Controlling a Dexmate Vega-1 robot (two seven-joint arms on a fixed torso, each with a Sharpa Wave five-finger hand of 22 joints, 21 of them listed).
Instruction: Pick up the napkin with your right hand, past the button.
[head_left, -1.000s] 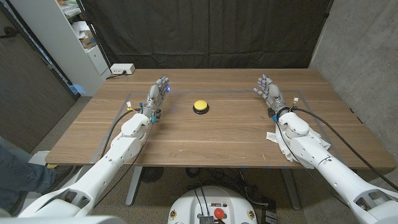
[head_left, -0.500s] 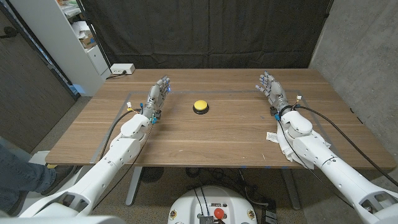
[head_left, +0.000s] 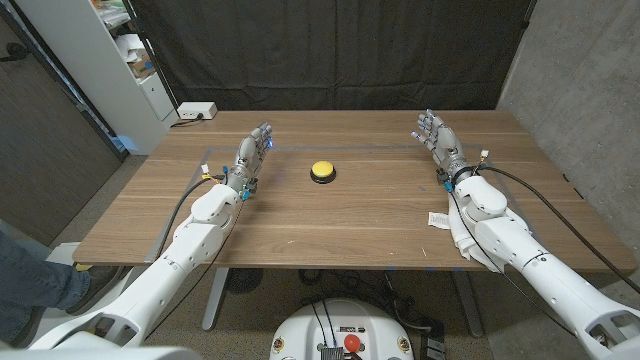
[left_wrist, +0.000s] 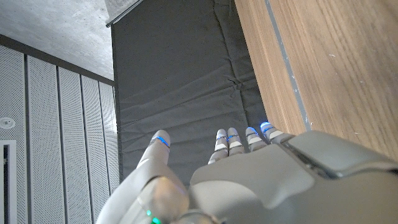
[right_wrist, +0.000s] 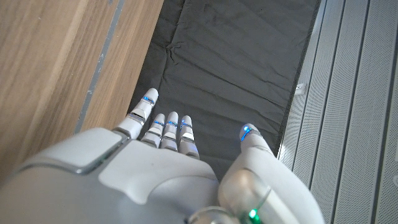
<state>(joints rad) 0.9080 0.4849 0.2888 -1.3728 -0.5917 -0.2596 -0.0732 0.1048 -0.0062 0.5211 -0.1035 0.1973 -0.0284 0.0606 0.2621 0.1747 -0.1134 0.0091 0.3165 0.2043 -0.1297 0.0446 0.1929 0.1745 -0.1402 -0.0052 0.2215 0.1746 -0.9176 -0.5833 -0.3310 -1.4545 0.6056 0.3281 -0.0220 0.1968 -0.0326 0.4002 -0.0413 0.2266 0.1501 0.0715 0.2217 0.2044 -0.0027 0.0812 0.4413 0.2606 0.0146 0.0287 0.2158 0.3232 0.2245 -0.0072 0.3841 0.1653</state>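
Wooden table (head_left: 330, 225), button (head_left: 322, 171) central, napkin (head_left: 462, 238) probably half-hidden under right forearm; both hands (head_left: 254, 156) (head_left: 438, 143) spread, empty.

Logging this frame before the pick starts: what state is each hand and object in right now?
Left hand: open, holding nothing.
Right hand: open, holding nothing.
Yellow button: untouched, between the hands.
Napkin: on the table, partly under the right forearm, not picked up.

Head view: high, looking down over the table (head_left: 330, 215) toward the far curtain (head_left: 330, 50). Wrist views: close behind each hand, facing that curtain; all share both.
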